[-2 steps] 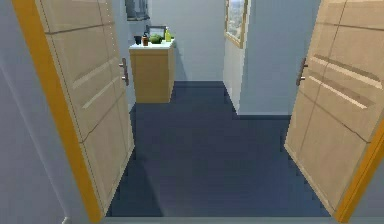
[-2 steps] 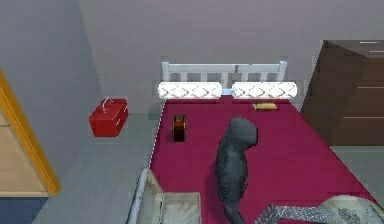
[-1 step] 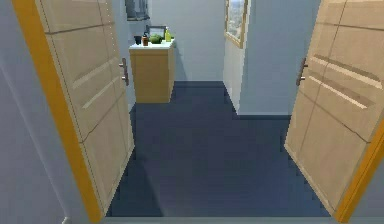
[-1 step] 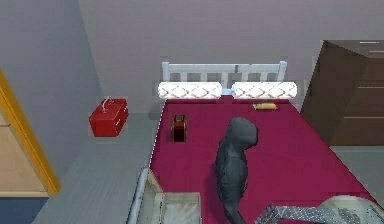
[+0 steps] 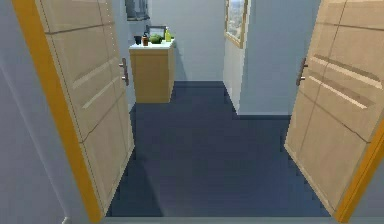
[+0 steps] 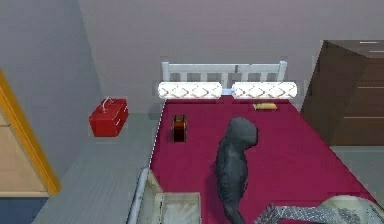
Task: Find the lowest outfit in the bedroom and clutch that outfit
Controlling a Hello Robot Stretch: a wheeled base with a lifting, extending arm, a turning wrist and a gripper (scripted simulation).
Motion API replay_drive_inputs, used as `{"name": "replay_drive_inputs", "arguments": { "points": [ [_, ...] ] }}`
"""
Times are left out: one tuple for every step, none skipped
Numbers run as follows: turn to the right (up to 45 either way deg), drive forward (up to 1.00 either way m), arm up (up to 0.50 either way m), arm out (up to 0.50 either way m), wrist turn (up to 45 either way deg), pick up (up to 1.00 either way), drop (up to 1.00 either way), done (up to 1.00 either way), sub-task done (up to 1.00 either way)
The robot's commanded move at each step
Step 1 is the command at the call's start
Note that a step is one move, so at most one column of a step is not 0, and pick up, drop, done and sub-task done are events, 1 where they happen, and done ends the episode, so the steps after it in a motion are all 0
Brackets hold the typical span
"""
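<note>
In the arm side view a bed with a maroon cover and a white headboard stretches across the middle. A long blue-grey cloth, shaped like a garment, lies on the cover and runs toward the bottom edge. A patterned grey bar-like thing lies at the bottom right corner. A pale grey open box sits at the bottom, against the bed's left side.
Two patterned pillows lie by the headboard, with a small tan thing and a small dark thing on the cover. A red box stands on the floor; a dark dresser stands right. Ahead, wooden doors flank a blue-floored hall with a cabinet.
</note>
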Motion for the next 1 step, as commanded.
{"name": "replay_drive_inputs", "arguments": {
  "points": [
    [0.0,0.0,0.0,0.0,45.0,0.0,0.0,0.0,0.0]
  ]
}}
